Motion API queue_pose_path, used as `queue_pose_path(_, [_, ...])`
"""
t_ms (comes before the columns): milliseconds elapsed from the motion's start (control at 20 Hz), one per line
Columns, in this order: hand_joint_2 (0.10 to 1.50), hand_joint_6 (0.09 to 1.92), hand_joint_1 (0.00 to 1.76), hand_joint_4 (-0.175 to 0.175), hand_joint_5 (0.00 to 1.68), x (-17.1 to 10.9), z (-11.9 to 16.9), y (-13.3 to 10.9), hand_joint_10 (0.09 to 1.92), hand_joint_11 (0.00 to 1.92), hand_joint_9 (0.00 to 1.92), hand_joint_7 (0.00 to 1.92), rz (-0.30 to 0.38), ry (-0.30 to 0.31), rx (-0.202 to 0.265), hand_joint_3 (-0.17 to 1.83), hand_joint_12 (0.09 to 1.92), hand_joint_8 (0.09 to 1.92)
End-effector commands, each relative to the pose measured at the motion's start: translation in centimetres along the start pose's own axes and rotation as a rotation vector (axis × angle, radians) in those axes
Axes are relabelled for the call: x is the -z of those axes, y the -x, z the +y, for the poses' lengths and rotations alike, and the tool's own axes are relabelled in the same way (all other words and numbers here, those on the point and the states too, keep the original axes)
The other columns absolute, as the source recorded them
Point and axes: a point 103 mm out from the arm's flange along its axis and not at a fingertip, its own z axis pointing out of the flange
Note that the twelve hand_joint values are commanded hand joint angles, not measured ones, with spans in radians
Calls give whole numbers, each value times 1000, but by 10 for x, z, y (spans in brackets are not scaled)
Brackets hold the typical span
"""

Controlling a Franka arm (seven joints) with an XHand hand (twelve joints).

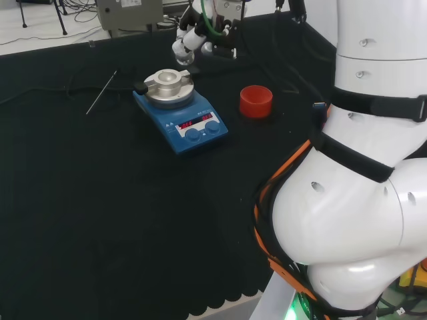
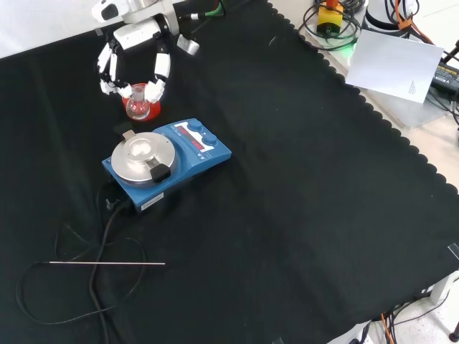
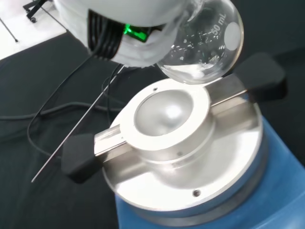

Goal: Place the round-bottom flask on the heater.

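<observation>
From my console, the round-bottom flask (image 3: 202,43) hung clear of the bench, its glass bulb just above and to one side of the heater's metal cup (image 3: 164,114), not seated in it. The wrist view showed white printing on the bulb, a volume marking and a frosted round patch; I leave the figures unread. I could see no liquid in the bulb, just specks on the glass.

The hand (image 2: 140,34) was grasping the flask: in the front view its fingers (image 2: 161,70) curved down on both sides and closed in on the flask (image 2: 138,104) at their tips. In that view the glass lined up with the red ribbed stand (image 2: 147,111) behind it. In the head view the stand (image 1: 256,101) sat to the right of the heater, and the hand (image 1: 190,37) hovered beyond the heater's far edge.

The heater (image 2: 193,154) was a blue box with a round silver top plate. A silver block with a bowl-shaped hollow lay on the plate, held by a bar with a black knob (image 3: 78,157) at each end. On its sloped front panel (image 1: 197,121) two red displays were lit above two round dials, with small white lettering I could not make out.

A black cable (image 2: 100,236) ran from the heater across the black cloth (image 2: 301,215) and looped round a thin metal rod (image 2: 107,264) that lay flat, well apart from the heater. A white sheet of paper (image 2: 391,64) with a small mark lay off the cloth's far corner.
</observation>
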Motion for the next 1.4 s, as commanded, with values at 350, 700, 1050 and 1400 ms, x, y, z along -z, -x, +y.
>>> queue_pose_path(350, [674, 718, 1124, 175, 1241, -17, 15, -22, 496, 554, 840, 661, 14, -41, 38, 639, 1179, 638])
queue_pose_path(700, [674, 717, 1124, 175, 1241, -29, 26, -18, 496, 552, 839, 661, 5, -61, 36, 638, 1181, 638])
queue_pose_path(1050, [675, 716, 1124, 175, 1242, -40, 30, -20, 496, 550, 838, 661, -2, -78, 35, 637, 1183, 637])
queue_pose_path(1400, [675, 715, 1124, 175, 1242, -49, 31, -18, 497, 548, 836, 661, -10, -96, 27, 636, 1185, 637])
